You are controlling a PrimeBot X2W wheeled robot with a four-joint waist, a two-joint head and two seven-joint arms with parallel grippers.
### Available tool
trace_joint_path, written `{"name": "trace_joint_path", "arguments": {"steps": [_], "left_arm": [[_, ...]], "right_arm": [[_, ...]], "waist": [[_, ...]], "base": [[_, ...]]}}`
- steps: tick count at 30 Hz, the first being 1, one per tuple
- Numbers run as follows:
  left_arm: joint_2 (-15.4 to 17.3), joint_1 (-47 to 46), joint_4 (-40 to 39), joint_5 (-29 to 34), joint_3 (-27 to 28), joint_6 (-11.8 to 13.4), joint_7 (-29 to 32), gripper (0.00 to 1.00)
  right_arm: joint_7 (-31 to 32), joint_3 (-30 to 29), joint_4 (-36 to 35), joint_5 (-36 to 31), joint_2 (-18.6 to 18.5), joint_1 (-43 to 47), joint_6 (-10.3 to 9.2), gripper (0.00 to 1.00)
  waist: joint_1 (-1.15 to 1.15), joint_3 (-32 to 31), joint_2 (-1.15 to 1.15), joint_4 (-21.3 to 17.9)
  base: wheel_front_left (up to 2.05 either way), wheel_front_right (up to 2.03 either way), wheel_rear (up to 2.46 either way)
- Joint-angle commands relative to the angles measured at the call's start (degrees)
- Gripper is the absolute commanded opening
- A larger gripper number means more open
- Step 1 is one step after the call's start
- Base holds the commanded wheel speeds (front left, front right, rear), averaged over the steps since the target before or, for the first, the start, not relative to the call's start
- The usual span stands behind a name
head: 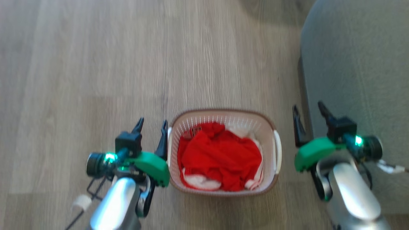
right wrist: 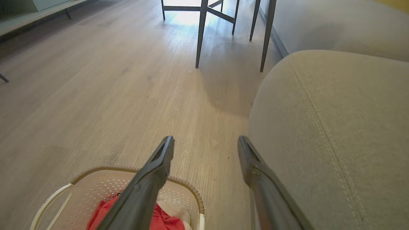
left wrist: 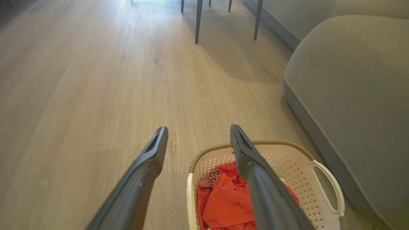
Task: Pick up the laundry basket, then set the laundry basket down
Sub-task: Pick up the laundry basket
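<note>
The laundry basket stands on the wooden floor, white with perforated walls and a brown rim, holding red and white clothes. My left gripper is open just to its left, the inner finger close beside the basket's left wall. My right gripper is open a short way off its right handle, apart from it. In the left wrist view the laundry basket lies under my right finger, with my left gripper empty. In the right wrist view the laundry basket sits at the lower left, with my right gripper empty.
A grey upholstered sofa rises right next to my right gripper and the basket's right side. Dark thin furniture legs stand further off across the floor. Open wooden floor stretches to the left and ahead.
</note>
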Motion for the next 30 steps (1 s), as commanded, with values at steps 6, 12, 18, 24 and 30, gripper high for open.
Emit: {"name": "trace_joint_path", "arguments": {"steps": [6,12,18,24,30], "left_arm": [[0.1,-8.0,6.0,-3.6,1.1,-1.7,-0.3,1.0],[0.1,-15.0,15.3,-5.8,-0.8,-4.5,-0.3,1.0],[0.1,-19.8,24.0,-7.7,-3.6,-7.4,-0.3,1.0],[0.1,-24.4,32.6,-10.8,-8.6,-10.0,-0.3,1.0],[0.1,-28.7,38.4,-14.5,-12.9,-11.1,1.1,1.0]], "right_arm": [[-0.7,2.0,3.6,2.7,-0.1,-7.1,0.41,1.0],[0.0,2.7,16.8,5.9,0.0,-13.8,0.41,1.0],[1.7,4.7,26.3,8.6,0.0,-19.5,0.41,1.0],[2.9,7.7,32.9,11.3,0.0,-24.0,0.41,1.0],[4.0,12.2,36.6,14.1,0.0,-27.0,0.41,1.0]], "waist": [[0.0,10.9,0.0,-0.6],[0.0,17.6,0.0,-0.6],[0.0,21.6,0.0,-0.6],[0.0,24.9,0.0,-1.0],[0.0,27.8,0.0,-1.8]], "base": [[0.0,0.0,0.0],[0.0,0.0,0.0],[0.0,0.0,0.0],[0.0,0.0,0.0],[0.0,0.0,0.0]]}}
